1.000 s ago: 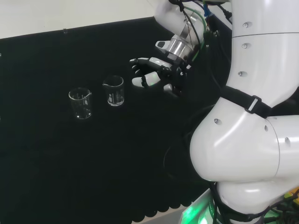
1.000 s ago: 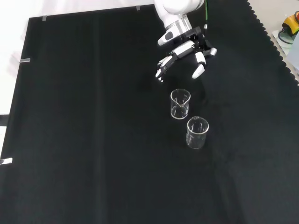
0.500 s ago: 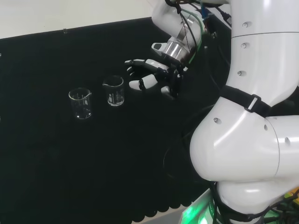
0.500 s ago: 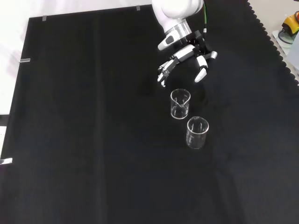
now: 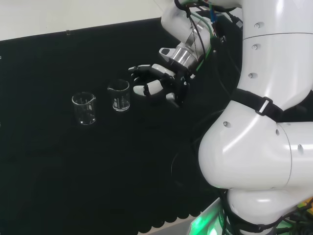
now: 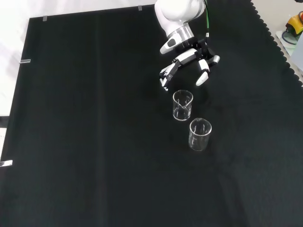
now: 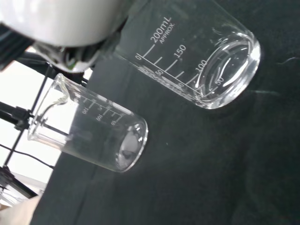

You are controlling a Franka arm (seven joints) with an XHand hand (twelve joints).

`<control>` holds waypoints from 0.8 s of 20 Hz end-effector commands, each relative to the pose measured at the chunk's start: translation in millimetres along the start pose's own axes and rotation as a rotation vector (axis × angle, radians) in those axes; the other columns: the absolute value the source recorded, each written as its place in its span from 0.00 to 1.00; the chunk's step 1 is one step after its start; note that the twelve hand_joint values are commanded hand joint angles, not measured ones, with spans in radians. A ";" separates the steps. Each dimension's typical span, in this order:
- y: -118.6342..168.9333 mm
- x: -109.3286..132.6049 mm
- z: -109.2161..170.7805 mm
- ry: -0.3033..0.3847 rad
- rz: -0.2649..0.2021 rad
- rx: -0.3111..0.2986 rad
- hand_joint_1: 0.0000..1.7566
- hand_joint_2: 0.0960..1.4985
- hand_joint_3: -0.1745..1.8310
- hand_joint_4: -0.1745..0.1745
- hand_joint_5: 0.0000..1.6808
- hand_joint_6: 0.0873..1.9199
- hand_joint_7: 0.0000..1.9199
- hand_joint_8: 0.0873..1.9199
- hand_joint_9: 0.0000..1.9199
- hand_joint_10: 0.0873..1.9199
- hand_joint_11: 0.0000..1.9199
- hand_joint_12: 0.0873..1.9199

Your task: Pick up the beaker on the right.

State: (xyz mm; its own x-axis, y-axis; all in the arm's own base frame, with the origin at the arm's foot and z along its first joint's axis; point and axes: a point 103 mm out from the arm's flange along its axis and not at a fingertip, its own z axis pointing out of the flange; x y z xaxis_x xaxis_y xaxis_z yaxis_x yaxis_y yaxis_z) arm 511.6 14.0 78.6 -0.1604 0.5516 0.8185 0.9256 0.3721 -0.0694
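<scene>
Now we hover our hand (image 5: 156,81), fingers spread and empty, just right of the near beaker (image 5: 119,95) at the head view's centre-left, needing to close around it next.

The white arm (image 5: 264,98) reaches out over the bench and ends in the hand (image 6: 187,56), which hangs above the cloth. Its fingers (image 5: 146,89) are spread and loosely bent, holding nothing, with the thumb (image 6: 202,78) set apart.
</scene>
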 end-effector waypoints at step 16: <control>9.0 7.2 15.4 0.032 -0.053 0.018 0.54 0.15 0.64 0.38 0.24 0.00 0.19 0.30 0.25 0.27 0.00 0.68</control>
State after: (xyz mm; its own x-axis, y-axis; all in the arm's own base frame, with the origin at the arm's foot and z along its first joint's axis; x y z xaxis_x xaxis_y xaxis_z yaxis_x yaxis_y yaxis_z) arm 514.0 30.4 75.2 -0.1924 0.5103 0.8382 0.9108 0.4109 -0.0411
